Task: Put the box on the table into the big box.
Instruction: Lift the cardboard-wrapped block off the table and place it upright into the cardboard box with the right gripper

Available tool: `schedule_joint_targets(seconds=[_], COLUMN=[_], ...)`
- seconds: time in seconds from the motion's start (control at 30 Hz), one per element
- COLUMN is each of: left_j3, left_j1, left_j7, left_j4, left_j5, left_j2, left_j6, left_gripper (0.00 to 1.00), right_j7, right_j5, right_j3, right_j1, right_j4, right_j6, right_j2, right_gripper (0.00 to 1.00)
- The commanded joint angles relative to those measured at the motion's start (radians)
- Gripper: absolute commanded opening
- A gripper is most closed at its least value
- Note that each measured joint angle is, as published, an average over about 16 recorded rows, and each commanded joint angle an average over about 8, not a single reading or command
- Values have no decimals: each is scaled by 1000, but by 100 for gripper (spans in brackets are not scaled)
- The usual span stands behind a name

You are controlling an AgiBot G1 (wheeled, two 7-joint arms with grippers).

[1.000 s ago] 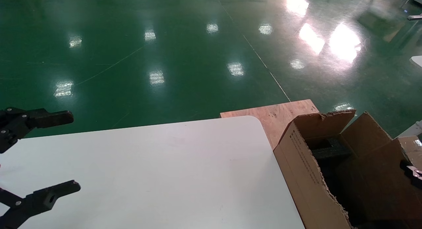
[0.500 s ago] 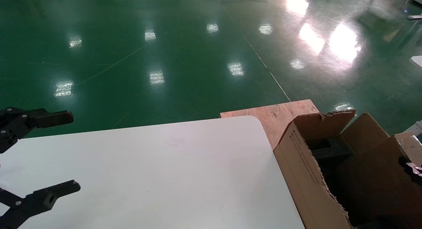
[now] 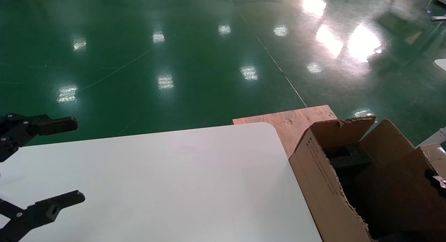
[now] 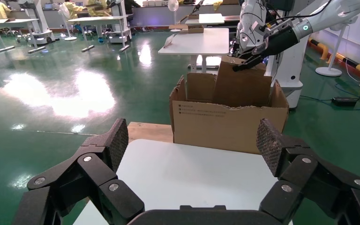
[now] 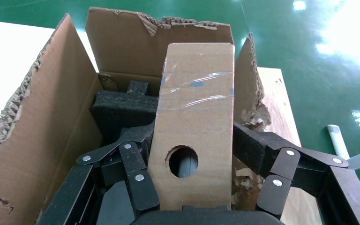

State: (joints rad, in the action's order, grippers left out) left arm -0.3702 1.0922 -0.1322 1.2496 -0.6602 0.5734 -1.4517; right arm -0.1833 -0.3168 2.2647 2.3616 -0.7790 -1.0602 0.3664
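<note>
The box (image 5: 194, 126) was gripped upright in the right claw (image 5: 192, 154), directly above the big box (image 5: 47, 122) and its black foam (image 5: 117, 105). The left claw (image 4: 192, 145) was held open over the worktop (image 4: 192, 173).

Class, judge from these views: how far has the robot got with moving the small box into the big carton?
Done: the small brown cardboard box with tape and a round hole is off the white table, clamped in the right gripper. In hand: it is held at the mouth of the torn-edged brown carton, above black foam. Left: lowering and release. The left gripper hangs open over the table.
</note>
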Motion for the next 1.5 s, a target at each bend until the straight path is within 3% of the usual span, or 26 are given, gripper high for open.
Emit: schedule_joint_targets(seconds=[0.03,0.87,1.5], left_j3=[0,0,0], left_j1=[0,0,0], left_j7=[0,0,0], left_j4=[0,0,0], left_j5=[0,0,0], left_j2=[0,0,0], left_j6=[0,0,0], left_gripper=[100,100,100], right_j7=[-8,-63,-82], right_j5=[2,-8,-55], right_j3=[12,279,430], right_j1=[13,293,489], right_j4=[23,238,364], right_j6=[-12,-101,-144], right_j2=[-7,-47,-56], right_gripper=[0,0,0])
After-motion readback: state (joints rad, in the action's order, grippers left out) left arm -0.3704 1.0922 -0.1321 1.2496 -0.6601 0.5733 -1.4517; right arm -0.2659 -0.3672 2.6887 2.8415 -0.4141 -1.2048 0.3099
